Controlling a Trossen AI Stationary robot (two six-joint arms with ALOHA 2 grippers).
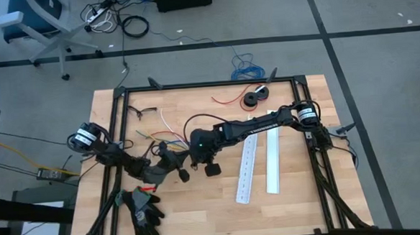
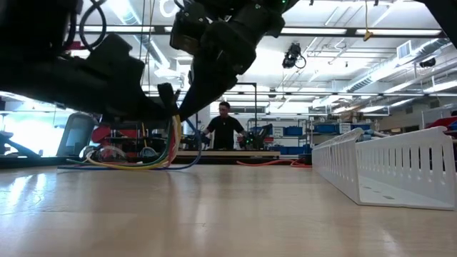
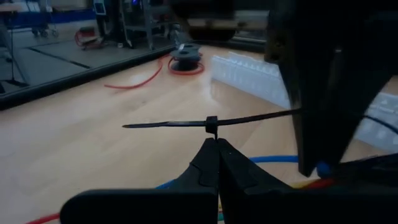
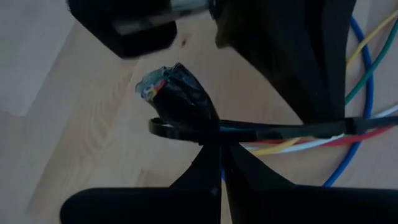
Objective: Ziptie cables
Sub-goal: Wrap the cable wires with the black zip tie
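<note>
A: Cables (image 4: 292,144) lay near the middle-left of the table (image 1: 301,199), one bundle, between the two arms. How far along?

B: Judged part done. One black ziptie (image 4: 186,132) was looped round the bundle just beside its dark taped end (image 4: 177,90); the tail (image 3: 168,124) stood out long past the head. Pulling it tight and trimming the tail looked left to do, though how snug the loop sat could not be told.

A: Pincers?

B: Both clamped shut. Left pincer (image 3: 216,146) gripped the ziptie at its head. Right pincer (image 4: 221,149) pinched the strap where it crossed the wires.

A: Count, big to small?

B: Two white slotted duct lengths (image 1: 259,162), side by side on the right half. Two black spools with red wire at the far side. One pair of black gloves (image 1: 144,211) at the near left edge. One loose blue coil (image 1: 245,71) beyond the table edge.
</note>
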